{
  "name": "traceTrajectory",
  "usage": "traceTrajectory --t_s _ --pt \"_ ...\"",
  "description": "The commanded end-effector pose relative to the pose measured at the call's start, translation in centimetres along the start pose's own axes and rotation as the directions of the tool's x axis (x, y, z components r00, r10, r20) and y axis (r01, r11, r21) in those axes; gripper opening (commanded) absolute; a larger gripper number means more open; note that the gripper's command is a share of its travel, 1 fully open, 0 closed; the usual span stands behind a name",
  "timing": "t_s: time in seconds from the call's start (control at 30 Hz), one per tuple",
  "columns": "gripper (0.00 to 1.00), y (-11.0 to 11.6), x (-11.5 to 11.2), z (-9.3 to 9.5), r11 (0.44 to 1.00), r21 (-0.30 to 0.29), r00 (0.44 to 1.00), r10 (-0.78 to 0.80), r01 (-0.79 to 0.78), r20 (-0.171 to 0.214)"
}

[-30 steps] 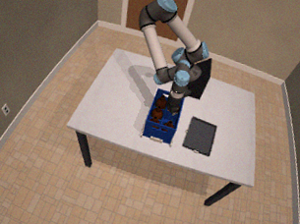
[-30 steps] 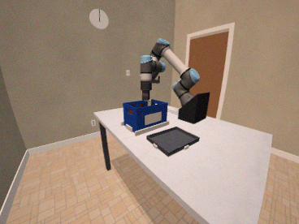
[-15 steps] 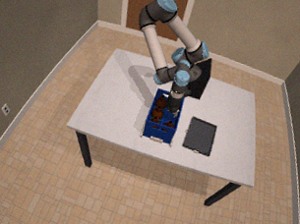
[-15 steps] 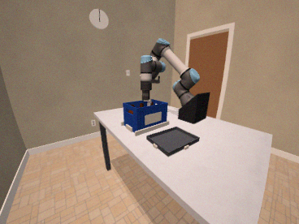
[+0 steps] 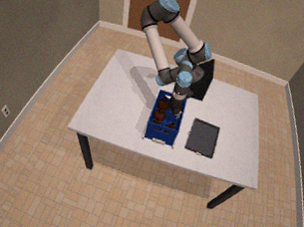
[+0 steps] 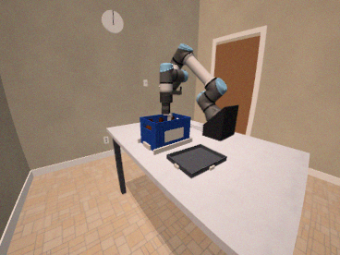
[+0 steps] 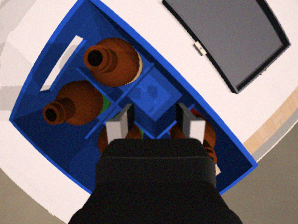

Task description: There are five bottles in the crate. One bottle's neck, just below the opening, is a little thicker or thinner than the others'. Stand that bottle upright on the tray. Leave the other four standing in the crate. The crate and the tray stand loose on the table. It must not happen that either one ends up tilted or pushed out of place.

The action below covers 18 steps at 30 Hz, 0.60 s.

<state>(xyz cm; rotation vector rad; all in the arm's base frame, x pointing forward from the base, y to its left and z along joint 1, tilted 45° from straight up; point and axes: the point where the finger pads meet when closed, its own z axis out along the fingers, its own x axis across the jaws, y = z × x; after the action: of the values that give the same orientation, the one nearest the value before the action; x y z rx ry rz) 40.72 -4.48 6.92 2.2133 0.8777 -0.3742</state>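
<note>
The blue crate (image 5: pixel 160 136) (image 6: pixel 152 134) (image 7: pixel 37 85) holds brown bottles. Two stand clear in the wrist view: one bottle (image 7: pixel 112 62) in the upper compartment, another bottle (image 7: pixel 80 102) left of it. Two more show only partly, a bottle (image 7: pixel 135 131) by the left finger and a bottle (image 7: pixel 208 135) by the right finger; the fifth I cannot make out. Neck differences are too small to tell. My gripper (image 5: pixel 177 115) (image 6: pixel 169 117) (image 7: pixel 155 112) is open, fingers wide apart and pointing down at the crate, with no bottle neck visible between them. The dark tray (image 5: pixel 203 138) (image 6: pixel 197 160) (image 7: pixel 235 40) is empty.
A compartment (image 7: pixel 155 95) without a bottle lies just ahead of the fingers. Blue dividers and high crate walls surround the bottles. A black angular box (image 5: pixel 203 80) (image 6: pixel 221 124) stands behind the tray, near the arm's base. Pale strips lie along the crate's foot.
</note>
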Motion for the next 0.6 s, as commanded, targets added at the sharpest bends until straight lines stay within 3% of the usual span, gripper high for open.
traceTrajectory --t_s 0.0,0.57 --pt "1.0 -0.1 -0.1 0.1 1.0 0.001 1.0 -0.002 0.002 0.002" --pt "1.0 0.1 0.0 -2.7 1.0 -0.003 1.0 0.002 -0.002 -0.003"
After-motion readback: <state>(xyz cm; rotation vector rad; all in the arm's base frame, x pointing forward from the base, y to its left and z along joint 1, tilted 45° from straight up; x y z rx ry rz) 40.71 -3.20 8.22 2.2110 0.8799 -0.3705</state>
